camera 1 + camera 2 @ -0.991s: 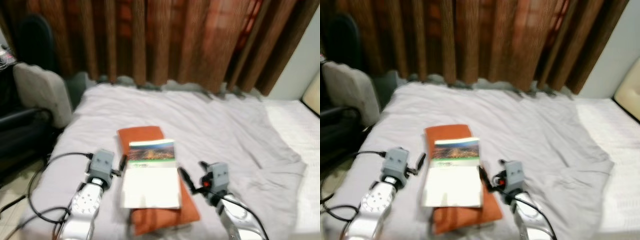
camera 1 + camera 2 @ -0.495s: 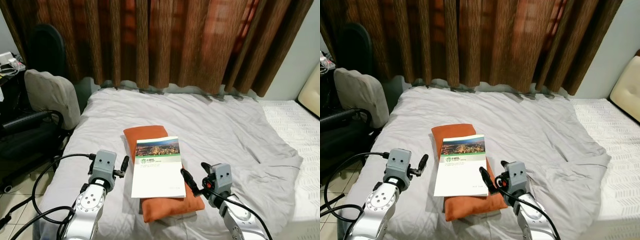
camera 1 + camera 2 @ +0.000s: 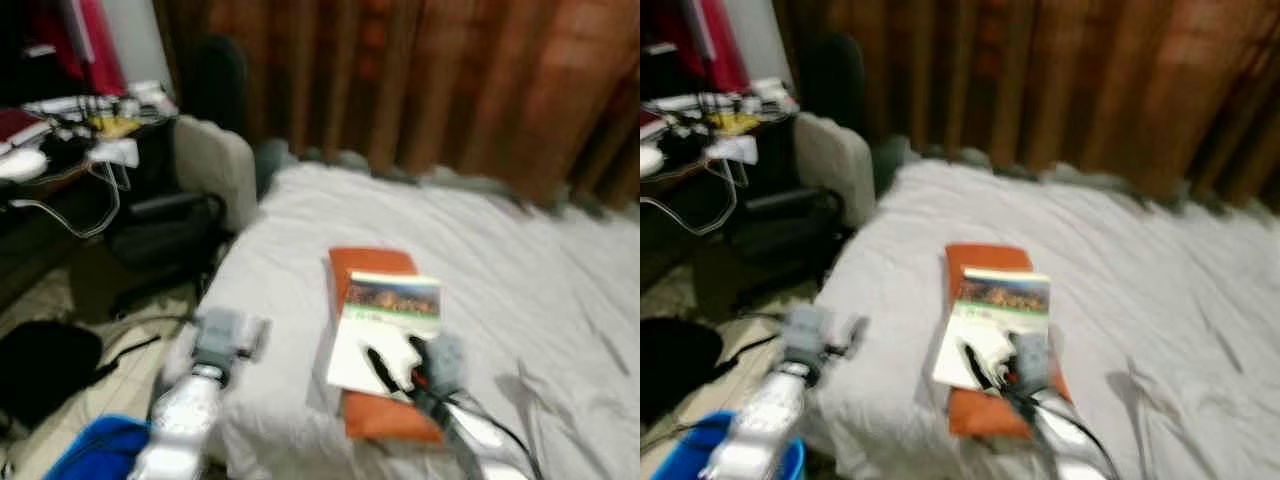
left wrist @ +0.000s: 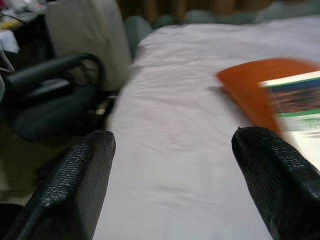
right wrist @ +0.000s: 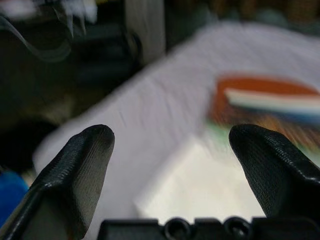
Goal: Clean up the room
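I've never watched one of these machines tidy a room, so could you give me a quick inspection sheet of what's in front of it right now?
Surface: bed with a wrinkled grey sheet; views blurred.
Job's things: booklet lying on an orange cushion on the bed.
Clutter: desk crowded with small items; black bag and blue bin on the floor.
Grippers: left gripper open, empty, over the bed's edge; right gripper open, empty, over the booklet.
Cables: black cable on the floor; wires hanging off the desk.
Surroundings: brown curtain, office chair.
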### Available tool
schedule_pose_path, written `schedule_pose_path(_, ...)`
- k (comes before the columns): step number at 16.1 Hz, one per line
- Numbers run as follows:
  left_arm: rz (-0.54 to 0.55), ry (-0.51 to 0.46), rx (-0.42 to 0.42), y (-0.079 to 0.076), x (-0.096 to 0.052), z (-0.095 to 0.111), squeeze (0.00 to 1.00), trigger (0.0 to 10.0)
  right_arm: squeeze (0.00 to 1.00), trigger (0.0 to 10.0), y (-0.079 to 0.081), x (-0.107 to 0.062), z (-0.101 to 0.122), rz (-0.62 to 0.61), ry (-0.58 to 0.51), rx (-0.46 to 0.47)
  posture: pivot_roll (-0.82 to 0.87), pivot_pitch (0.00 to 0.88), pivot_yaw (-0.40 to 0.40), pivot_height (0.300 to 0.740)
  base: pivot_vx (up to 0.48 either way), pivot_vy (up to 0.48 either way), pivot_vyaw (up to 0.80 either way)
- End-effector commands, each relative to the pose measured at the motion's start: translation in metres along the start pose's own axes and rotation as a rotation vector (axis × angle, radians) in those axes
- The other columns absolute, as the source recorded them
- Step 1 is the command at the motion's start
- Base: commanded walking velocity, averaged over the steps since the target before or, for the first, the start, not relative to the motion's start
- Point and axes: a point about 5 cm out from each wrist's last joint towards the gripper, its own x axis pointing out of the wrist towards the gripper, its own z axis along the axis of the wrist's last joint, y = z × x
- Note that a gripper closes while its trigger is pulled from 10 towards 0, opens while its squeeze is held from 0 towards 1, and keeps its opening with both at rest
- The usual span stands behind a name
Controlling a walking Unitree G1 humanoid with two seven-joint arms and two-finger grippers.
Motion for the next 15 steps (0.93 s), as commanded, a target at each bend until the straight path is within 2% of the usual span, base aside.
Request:
schedule_pose_path(1, -0.054, -0.020, -0.025, -0.018, 0.007, 0.008, 0.00, 10.0, 0.00, 10.0, -0.015, -0.012, -0.005, -0.043, 0.030, -0.011, 0.10, 0.000, -0.083, 0.740, 0.416, 0.000, 0.00)
schedule_pose_path(3, -0.098, -0.014, -0.030, -0.024, 0.011, 0.008, 0.00, 10.0, 0.00, 10.0, -0.014, -0.012, -0.006, -0.040, 0.032, -0.011, 0.09, 0.000, -0.085, 0.740, 0.418, 0.000, 0.00)
schedule_pose_path(5, -0.166, 0.023, -0.041, -0.030, 0.019, 0.007, 0.00, 10.0, 0.00, 10.0, -0.013, -0.012, -0.007, -0.045, 0.050, -0.004, 0.08, 0.001, -0.086, 0.740, 0.000, 0.000, -0.29)
schedule_pose_path(8, -0.167, 0.046, -0.104, -0.024, 0.026, 0.008, 0.00, 10.0, 0.00, 10.0, -0.016, -0.015, -0.005, -0.055, 0.043, -0.018, 0.07, 0.007, -0.084, 0.740, 0.000, 0.000, -0.79)
schedule_pose_path(9, -0.194, 0.080, -0.129, -0.027, 0.028, 0.004, 0.00, 10.0, 0.00, 10.0, -0.018, -0.017, -0.006, -0.065, 0.042, -0.011, 0.07, 0.007, -0.084, 0.740, 0.000, 0.000, 0.00)
schedule_pose_path(11, -0.213, 0.118, -0.120, -0.030, 0.033, -0.002, 0.00, 10.0, 0.00, 10.0, -0.016, -0.018, -0.006, -0.058, 0.043, -0.015, 0.05, 0.006, -0.080, 0.740, 0.000, 0.000, 0.00)
schedule_pose_path(12, -0.205, 0.102, -0.148, -0.029, 0.033, 0.001, 0.00, 10.0, 0.00, 10.0, -0.016, -0.018, -0.005, -0.056, 0.042, -0.016, 0.05, 0.006, -0.080, 0.740, 0.000, 0.000, 0.00)
schedule_pose_path(14, -0.180, 0.062, -0.106, -0.027, 0.032, 0.004, 0.00, 10.0, 0.00, 10.0, -0.015, -0.017, -0.005, -0.058, 0.039, -0.014, 0.05, 0.001, -0.076, 0.740, 0.000, 0.000, 0.00)
schedule_pose_path(15, -0.167, 0.045, -0.114, -0.026, 0.031, 0.006, 0.00, 10.0, 0.00, 10.0, -0.015, -0.017, -0.005, -0.057, 0.039, -0.013, 0.06, 0.000, -0.074, 0.740, 0.266, -0.398, 0.00)
